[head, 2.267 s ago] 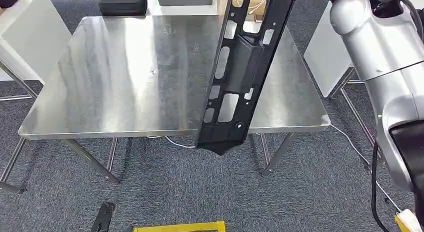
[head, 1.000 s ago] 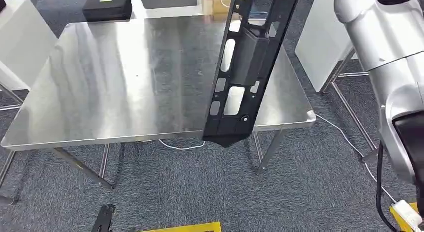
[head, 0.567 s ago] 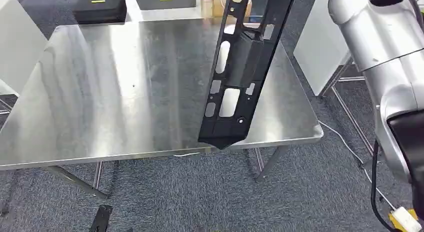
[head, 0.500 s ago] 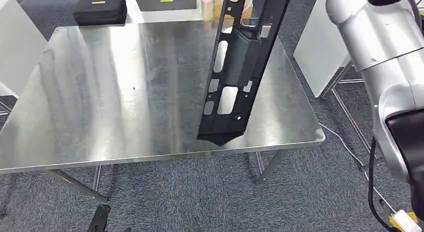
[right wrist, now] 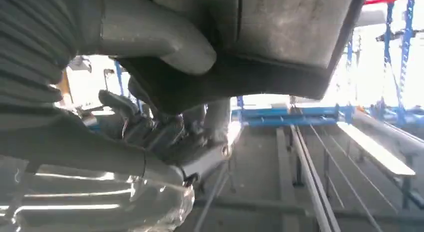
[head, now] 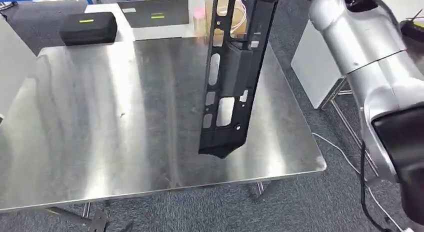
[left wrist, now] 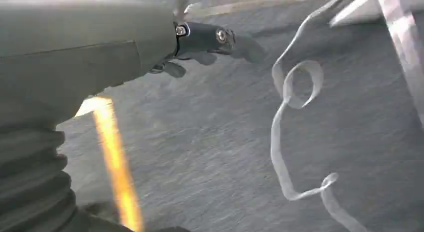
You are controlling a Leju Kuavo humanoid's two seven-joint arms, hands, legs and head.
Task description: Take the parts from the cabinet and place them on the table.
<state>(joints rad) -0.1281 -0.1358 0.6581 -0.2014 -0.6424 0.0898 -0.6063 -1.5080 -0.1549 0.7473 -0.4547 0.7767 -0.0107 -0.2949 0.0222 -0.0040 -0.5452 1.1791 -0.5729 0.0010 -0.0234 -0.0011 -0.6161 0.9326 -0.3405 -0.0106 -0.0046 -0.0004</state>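
Counter: you see a square brushed stainless-steel counter [head: 100, 137] with streaky reflections and rounded corners; its near right corner sits in the head view's lower right.
Floor: grey-blue carpet [head: 320, 207] lies around the counter, and a pale cable [left wrist: 285, 137] loops across it in your left wrist view.
Room: a black zipped case with a yellow-green mark [head: 88, 28] and a flat grey case [head: 155, 17] lie beyond the counter's far edge, with a pink-capped bottle [head: 199, 18] just beside them. A white cabinet side [head: 312, 67] stands to the right.
Part: the long black plastic panel with rectangular cut-outs [head: 230, 87] hangs nearly upright over the counter's right half, its pointed lower end above the steel, near the front edge; you cannot tell whether it touches. It has a raised block at mid-length and a small round hole near its lower end.
Right hand: your right hand [right wrist: 165, 87] grips the panel's upper end, thumb and dark fingers [right wrist: 120, 104] wrapped on it.
Left hand: the left hand [left wrist: 200, 42] hangs over carpet, fingers loosely apart, holding nothing.
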